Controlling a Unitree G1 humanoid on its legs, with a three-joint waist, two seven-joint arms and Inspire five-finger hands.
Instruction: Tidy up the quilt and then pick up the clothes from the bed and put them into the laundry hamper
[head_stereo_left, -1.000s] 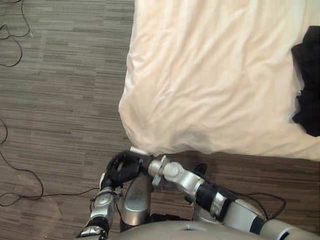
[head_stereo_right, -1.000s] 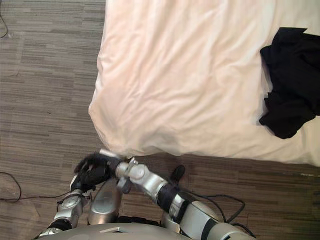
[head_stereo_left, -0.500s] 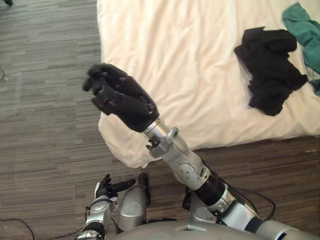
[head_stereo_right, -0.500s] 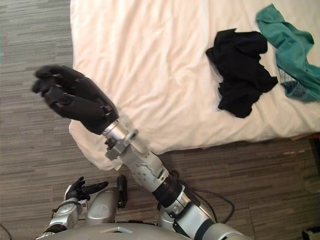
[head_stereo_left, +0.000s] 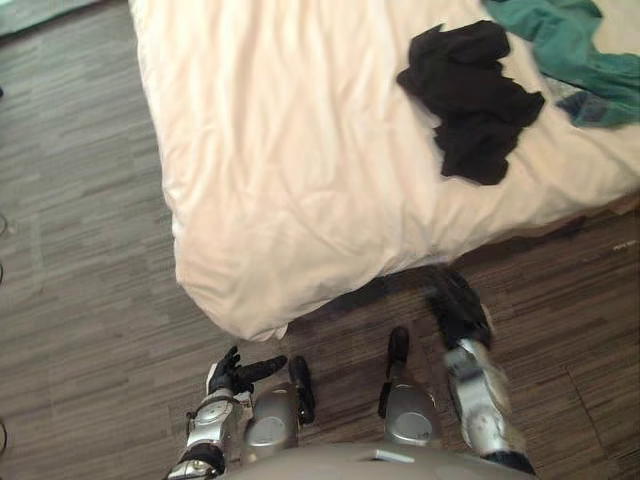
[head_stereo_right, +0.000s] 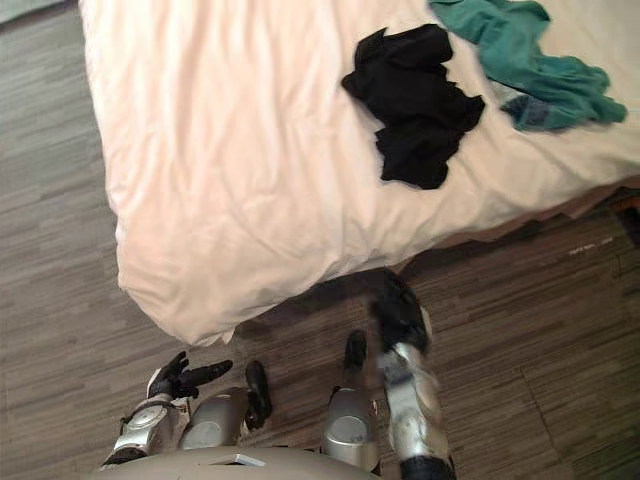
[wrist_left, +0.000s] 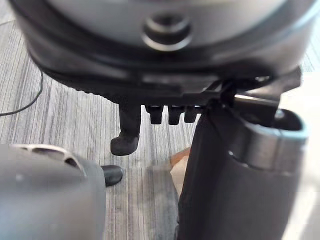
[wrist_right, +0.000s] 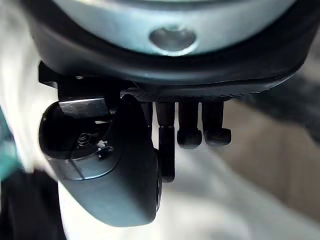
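- The quilt (head_stereo_left: 300, 180) lies spread over the bed, one corner draping off the near edge.
- The black garment (head_stereo_left: 470, 95) lies by that edge with the green garment (head_stereo_left: 560, 45) beside it. It is best pinched at a bunched fold.
- The right hand (head_stereo_left: 458, 302) and left hand (head_stereo_left: 232, 375) hang slack and empty.
- No writing is legible.

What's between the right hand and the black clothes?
From the black clothes: bare white quilt hanging over the edge, then floor, then the right hand; left eye view.

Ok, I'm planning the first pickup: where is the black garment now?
In the eye views the black garment lies on the white quilt, toward the robot's right, just left of the green garment.
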